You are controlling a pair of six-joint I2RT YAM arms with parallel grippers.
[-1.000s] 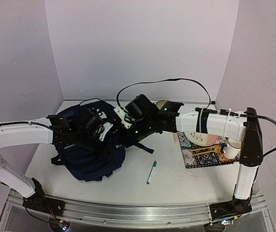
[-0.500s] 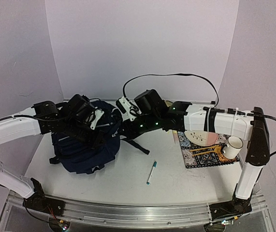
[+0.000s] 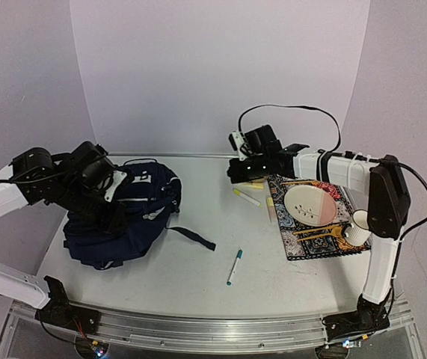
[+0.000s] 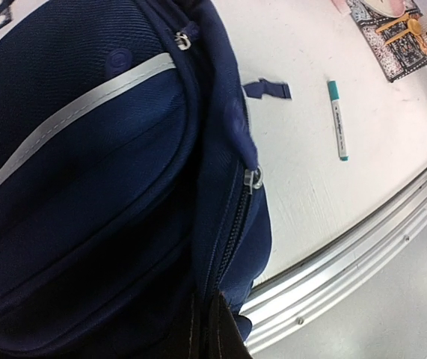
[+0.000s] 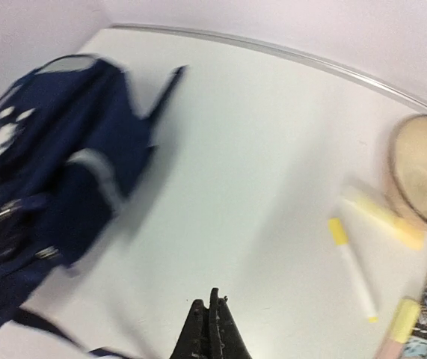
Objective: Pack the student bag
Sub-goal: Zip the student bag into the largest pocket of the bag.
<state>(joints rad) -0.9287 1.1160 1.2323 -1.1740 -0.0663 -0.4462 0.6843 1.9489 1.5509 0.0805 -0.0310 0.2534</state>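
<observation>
**Bag at the left of the table, one gripper on it**

The bag (image 3: 144, 196) lay on the left part of the table (image 3: 288, 288), bunched up, with its striped side facing up and a dark strap (image 3: 195, 238) trailing toward the middle. The left gripper (image 4: 212, 318) came down onto the bag's left side. In the left wrist view its jaws were pressed together on the navy fabric just beside a zipper, at the bag's edge nearest the table's rail.

The right gripper (image 5: 209, 321) hung over bare table at the far middle, well apart from the bag. Its jaws were together and held nothing.

A teal pen (image 3: 234, 267) lay near the front of the table, between the bag and a patterned mat (image 3: 325, 241). On the mat sat a plate (image 3: 312, 204), with a white mug (image 3: 357, 228) at the mat's right edge. Yellow markers (image 3: 246, 197) lay just left of the mat, near the right gripper. The right wrist view also showed a tan bowl (image 5: 422, 172) beside them. That view was blurred.
</observation>
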